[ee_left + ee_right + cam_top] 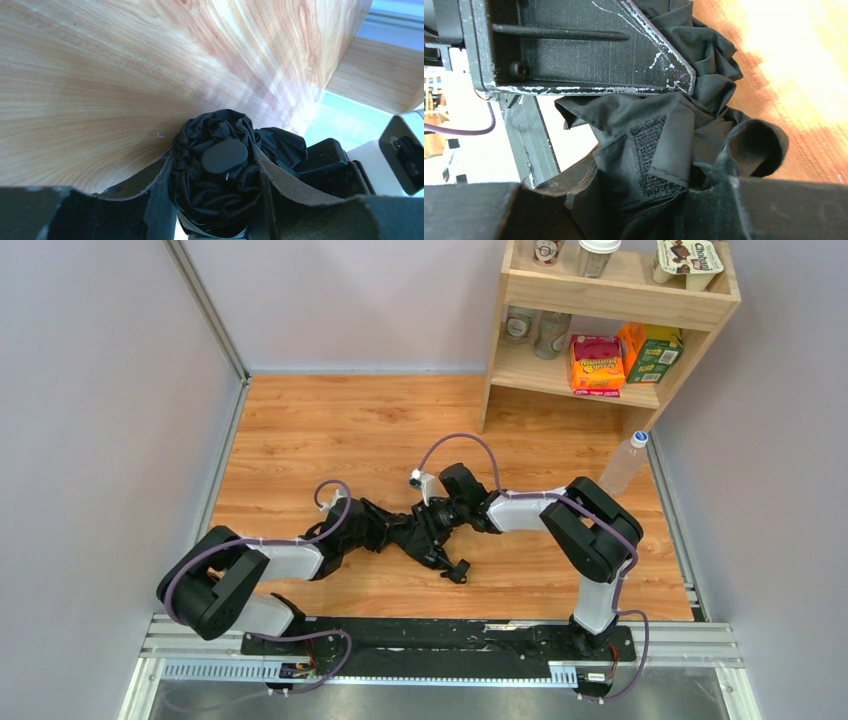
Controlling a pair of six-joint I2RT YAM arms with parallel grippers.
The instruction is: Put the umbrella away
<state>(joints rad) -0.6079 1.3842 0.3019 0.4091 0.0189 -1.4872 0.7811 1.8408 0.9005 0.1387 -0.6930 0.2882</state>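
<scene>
umbrella (pixel 432 545) at table (pixel 300 440) middle | left gripper (pixel 214 165) clenched on its end | right gripper (pixel 704 125) grasping its fabric | edges close together

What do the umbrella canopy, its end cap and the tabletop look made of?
The umbrella canopy: thin matte black woven fabric, judging by soft crumpled folds. The end cap: smooth black, probably plastic. The tabletop: wood grain, lightly glossy; solid or laminate, cannot tell.
</scene>
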